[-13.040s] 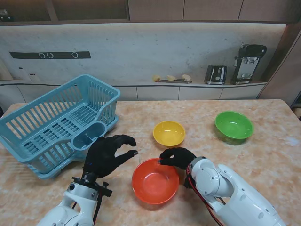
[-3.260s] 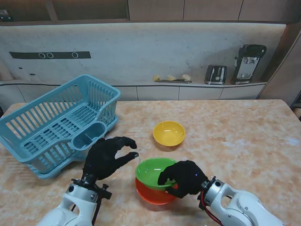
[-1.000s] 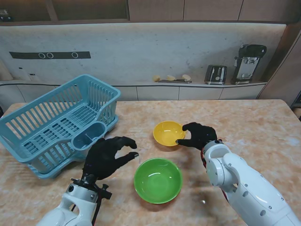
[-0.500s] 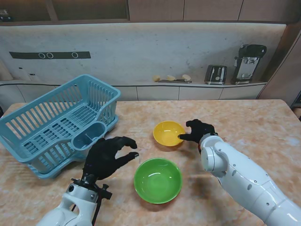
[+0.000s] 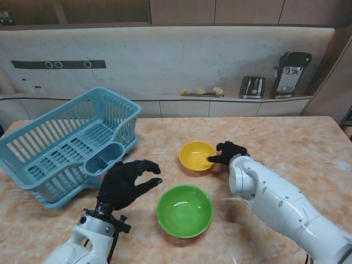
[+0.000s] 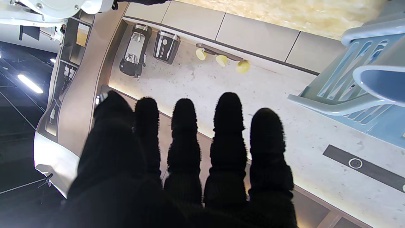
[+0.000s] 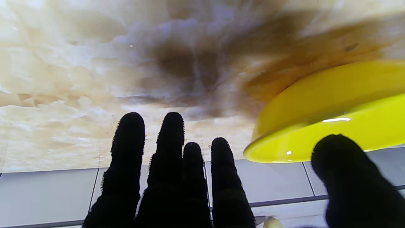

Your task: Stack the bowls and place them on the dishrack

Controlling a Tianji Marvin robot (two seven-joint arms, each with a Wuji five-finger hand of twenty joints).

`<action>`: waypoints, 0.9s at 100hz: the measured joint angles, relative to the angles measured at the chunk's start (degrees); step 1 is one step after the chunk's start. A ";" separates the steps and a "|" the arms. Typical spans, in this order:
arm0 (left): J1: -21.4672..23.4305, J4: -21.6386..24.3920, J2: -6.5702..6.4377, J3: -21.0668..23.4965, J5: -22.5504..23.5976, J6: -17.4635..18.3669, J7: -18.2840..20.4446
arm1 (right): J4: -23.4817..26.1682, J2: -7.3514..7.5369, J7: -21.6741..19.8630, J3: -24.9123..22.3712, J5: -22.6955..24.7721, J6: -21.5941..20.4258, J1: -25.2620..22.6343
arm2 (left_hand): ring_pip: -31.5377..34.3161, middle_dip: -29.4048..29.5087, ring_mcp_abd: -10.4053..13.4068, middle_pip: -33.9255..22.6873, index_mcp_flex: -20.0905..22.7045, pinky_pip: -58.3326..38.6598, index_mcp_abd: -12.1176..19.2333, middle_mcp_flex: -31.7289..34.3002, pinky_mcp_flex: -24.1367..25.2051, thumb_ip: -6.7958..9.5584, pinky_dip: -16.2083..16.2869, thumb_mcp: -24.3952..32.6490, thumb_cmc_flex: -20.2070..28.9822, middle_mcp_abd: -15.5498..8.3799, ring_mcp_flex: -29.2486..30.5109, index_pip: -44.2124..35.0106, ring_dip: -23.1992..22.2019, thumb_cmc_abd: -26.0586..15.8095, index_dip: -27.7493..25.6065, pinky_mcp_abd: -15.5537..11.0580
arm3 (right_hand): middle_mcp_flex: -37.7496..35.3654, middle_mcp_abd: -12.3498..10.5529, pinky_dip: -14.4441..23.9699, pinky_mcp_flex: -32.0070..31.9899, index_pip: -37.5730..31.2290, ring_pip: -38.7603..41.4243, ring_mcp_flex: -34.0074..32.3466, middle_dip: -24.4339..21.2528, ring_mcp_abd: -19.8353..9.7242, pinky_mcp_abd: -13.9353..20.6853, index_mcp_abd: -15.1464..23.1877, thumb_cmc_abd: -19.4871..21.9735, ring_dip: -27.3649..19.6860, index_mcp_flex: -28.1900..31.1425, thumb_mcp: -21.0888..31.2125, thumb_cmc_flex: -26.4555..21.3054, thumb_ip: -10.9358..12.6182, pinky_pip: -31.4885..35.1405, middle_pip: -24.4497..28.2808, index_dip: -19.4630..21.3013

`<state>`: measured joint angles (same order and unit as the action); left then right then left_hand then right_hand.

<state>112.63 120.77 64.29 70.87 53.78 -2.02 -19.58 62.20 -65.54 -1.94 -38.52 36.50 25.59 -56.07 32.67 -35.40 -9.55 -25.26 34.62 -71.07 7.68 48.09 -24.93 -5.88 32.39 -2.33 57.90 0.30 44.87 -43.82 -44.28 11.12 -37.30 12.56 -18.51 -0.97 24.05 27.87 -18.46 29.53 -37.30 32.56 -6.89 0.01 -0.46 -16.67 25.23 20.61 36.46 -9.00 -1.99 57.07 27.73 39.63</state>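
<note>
- Bowls: the round green plastic bowl (image 5: 185, 210) sits nearest me, at 6 o'clock on the marble-patterned table (image 5: 308, 148). It now nests on the orange bowl seen earlier, which is fully hidden beneath it.
- Left hand (image 5: 125, 182), black-gloved, hovers at 9 o'clock of the green bowl, fingers curled but apart, holding nothing. It has not moved over the last seconds.
- Right hand (image 5: 226, 153) has left the green bowl and travelled to 3 o'clock of the small round yellow plastic bowl (image 5: 198, 155). Thumb (image 7: 354, 177) is over the rim and fingers (image 7: 172, 158) are beside the wall; no closed grasp yet.
- Judgement: first stacking done; the yellow bowl is next.
- Light-blue slatted plastic dishrack (image 5: 65, 146) stands at 10 o'clock, holding no bowls.
</note>
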 measured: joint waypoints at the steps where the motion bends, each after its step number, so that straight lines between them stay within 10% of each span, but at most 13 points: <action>1: 0.00 0.00 0.00 0.01 0.00 0.01 0.01 | -0.20 -0.09 0.07 0.10 -0.21 0.01 0.11 | 0.00 0.00 0.00 0.00 0.00 0.00 0.00 0.00 0.00 0.00 0.00 0.00 0.00 0.00 0.00 0.00 0.00 0.00 0.00 0.00 | -0.02 0.00 0.00 0.04 -0.02 0.14 0.00 0.41 -0.02 0.00 0.16 0.03 0.10 0.00 0.00 0.00 0.00 0.13 0.30 0.02; 56: 0.10 0.10 0.00 0.29 -0.12 0.06 -0.03 | -5.85 -2.52 0.91 4.54 -3.89 1.34 3.65 | -0.15 0.00 -0.01 0.00 0.02 0.00 0.00 0.00 0.00 0.00 0.00 0.00 0.00 0.01 0.19 0.00 0.00 0.00 0.00 0.01 | -7.32 -3.12 -0.38 6.16 -15.51 11.32 -5.23 8.10 -3.30 2.21 7.63 -1.15 4.96 6.27 -0.04 -11.60 5.61 6.96 8.52 10.91; 90: 0.24 0.17 0.00 0.48 -0.09 0.06 0.02 | -5.90 -3.62 1.93 2.86 -6.45 4.03 3.07 | -0.15 0.00 -0.01 0.00 0.02 0.00 0.00 0.00 0.00 0.00 0.00 0.00 0.00 0.01 0.33 0.00 0.00 0.00 0.00 0.01 | -11.40 -4.75 -2.80 14.58 -32.56 19.45 -11.83 12.38 -7.77 6.71 14.20 -9.05 7.43 5.32 8.29 -23.15 5.61 11.07 13.34 6.23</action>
<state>112.87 120.94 64.29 71.35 53.68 -1.96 -19.56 56.30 -69.16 -0.01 -35.66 30.06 29.63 -53.01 32.52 -35.40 -9.56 -25.26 34.64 -71.07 7.68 48.09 -24.93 -5.88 32.39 -2.33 57.90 0.31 45.20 -43.82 -44.28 11.12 -37.30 12.57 -29.91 -5.72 21.24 42.45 -51.02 48.98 -49.13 44.94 -14.65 6.72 13.74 -25.73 32.66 25.93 44.74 -32.15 3.63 68.14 41.07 45.86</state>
